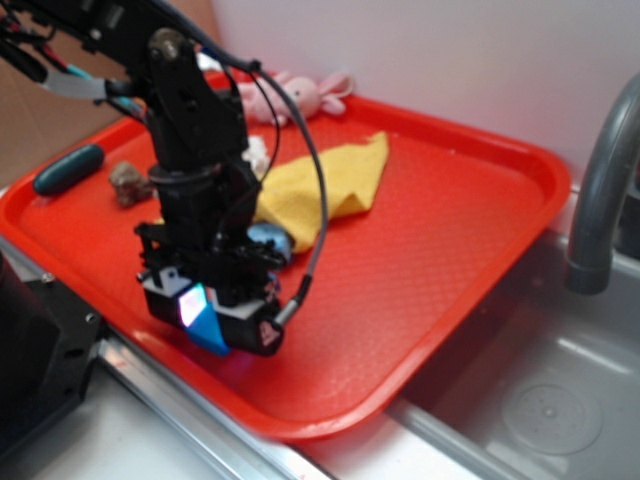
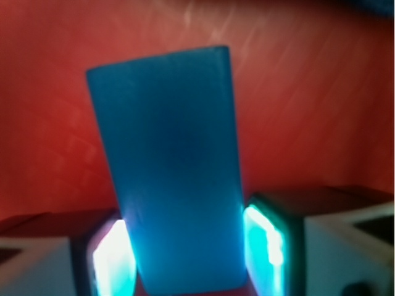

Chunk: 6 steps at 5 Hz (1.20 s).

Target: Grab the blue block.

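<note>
Exterior view: red tray point(image 1: 440, 270) fills most of the frame, sink point(image 1: 560, 400) at 4 o'clock, gray faucet point(image 1: 600, 190) at 3. Black arm comes in from 10 o'clock & ends w/ the gripper point(image 1: 215, 320) low over the tray's near-left part. Blue block point(image 1: 207, 328) shows as a blue wedge betw. the fingers, lit pad beside it. Whether it touches the tray: can't tell. Yellow cloth point(image 1: 330, 185) lies at 1 o'clock from the gripper, pink plush toy point(image 1: 300, 95) beyond it at the tray's far edge. Dark teal capsule point(image 1: 68, 168) at 10 o'clock, small brown lump point(image 1: 128, 183) just beside it.

Wrist view: block point(image 2: 176, 185) stands centre, tilted slightly, red tray behind. Glowing pads point(image 2: 114, 259) press both its lower sides at 7 & 5 o'clock; gripper point(image 2: 185, 259) is closed onto the block, no gap either side.
</note>
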Each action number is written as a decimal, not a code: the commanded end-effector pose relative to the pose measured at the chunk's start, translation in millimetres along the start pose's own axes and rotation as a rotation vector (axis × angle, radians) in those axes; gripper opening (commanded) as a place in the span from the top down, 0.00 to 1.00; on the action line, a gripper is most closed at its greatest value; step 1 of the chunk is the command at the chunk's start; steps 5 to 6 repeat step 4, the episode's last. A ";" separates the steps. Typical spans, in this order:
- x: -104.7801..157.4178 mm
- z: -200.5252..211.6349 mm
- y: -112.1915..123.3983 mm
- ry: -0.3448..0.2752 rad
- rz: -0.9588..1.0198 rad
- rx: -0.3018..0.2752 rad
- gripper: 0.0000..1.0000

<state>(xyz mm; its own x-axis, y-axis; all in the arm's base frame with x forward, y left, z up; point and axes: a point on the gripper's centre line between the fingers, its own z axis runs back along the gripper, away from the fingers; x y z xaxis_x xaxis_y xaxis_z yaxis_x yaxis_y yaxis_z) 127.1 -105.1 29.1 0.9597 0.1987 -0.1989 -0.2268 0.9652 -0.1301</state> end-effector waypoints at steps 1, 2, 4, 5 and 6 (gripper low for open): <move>8.7 107.6 7.3 -0.257 -0.458 0.084 1.00; 4.4 161.0 25.6 -0.219 -0.408 0.160 1.00; -8.0 217.2 26.1 -0.162 -0.338 0.202 1.00; -8.0 217.2 26.1 -0.162 -0.338 0.202 1.00; -8.0 217.2 26.1 -0.162 -0.338 0.202 1.00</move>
